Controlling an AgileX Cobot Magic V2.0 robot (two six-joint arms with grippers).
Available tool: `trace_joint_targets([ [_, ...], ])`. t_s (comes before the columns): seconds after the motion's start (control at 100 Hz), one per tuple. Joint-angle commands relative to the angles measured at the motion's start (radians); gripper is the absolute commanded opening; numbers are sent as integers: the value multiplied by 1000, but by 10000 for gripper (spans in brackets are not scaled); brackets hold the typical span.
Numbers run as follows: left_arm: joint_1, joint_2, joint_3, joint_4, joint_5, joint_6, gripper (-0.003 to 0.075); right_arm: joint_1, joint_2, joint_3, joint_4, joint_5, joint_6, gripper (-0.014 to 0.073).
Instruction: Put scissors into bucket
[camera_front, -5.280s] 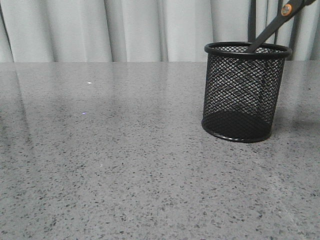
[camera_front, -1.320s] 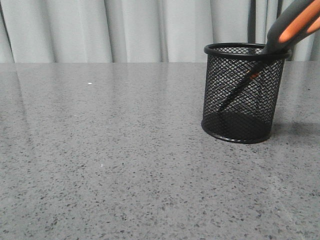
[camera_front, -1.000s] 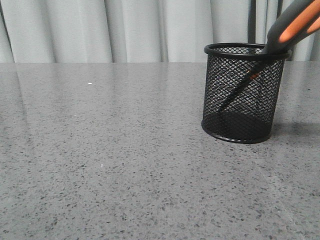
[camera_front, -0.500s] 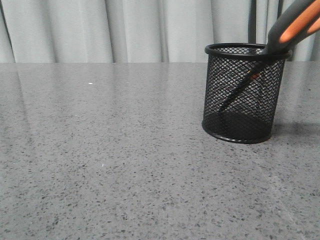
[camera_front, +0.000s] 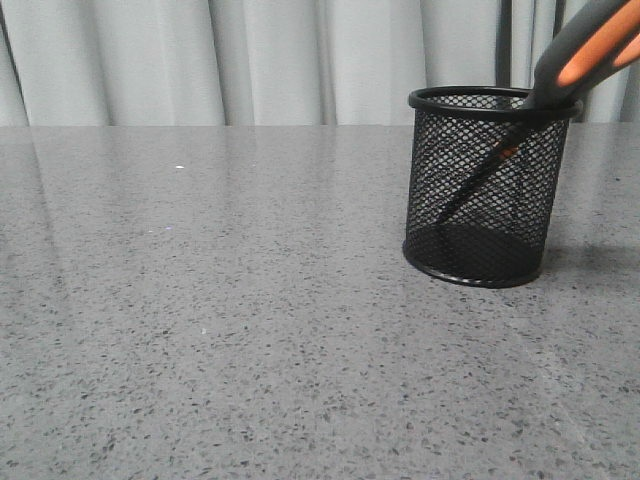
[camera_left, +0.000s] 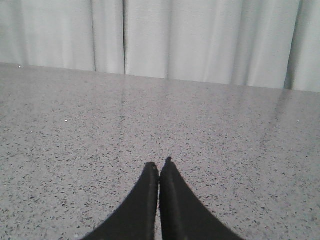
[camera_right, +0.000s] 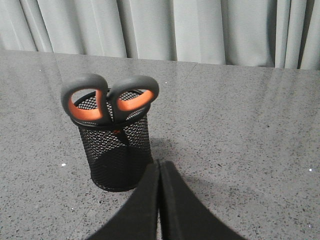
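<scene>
The black wire-mesh bucket (camera_front: 488, 190) stands upright on the grey speckled table at the right of the front view. The scissors (camera_front: 585, 50) lean inside it, blades down behind the mesh, grey and orange handles sticking out over the right of the rim. In the right wrist view the bucket (camera_right: 117, 150) holds the scissors (camera_right: 107, 97) with both handle loops above its rim. My right gripper (camera_right: 159, 163) is shut and empty, held up near the bucket, apart from the scissors. My left gripper (camera_left: 159, 164) is shut on nothing, over bare table.
Grey speckled tabletop (camera_front: 250, 300) spreads left and in front of the bucket. Pale curtains (camera_front: 250, 60) hang behind the table's far edge. Neither arm shows in the front view.
Earlier the scissors sank from blade tips at the rim to resting deep inside the bucket. In the last second nothing visibly moved.
</scene>
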Motion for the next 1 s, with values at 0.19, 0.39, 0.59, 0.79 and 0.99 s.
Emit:
trace_joint_targets([
  [0.19, 1, -24, 27, -96, -35, -14, -21, -2, 9, -24, -9, -83, -2, -54],
  [0.39, 1, -24, 27, -104, -39, -14, -21, -2, 9, -24, -9, -83, -2, -54],
  [0.59, 1, -24, 27, -104, -39, -14, -21, -2, 9, -24, -9, -83, -2, -54],
  [0.79, 1, -24, 27, -104, -39, -14, -21, -2, 9, -24, -9, -83, -2, -54],
  [0.99, 1, -24, 27, -104, -39, -14, -21, -2, 9, -11, -78, -97, -2, -54],
])
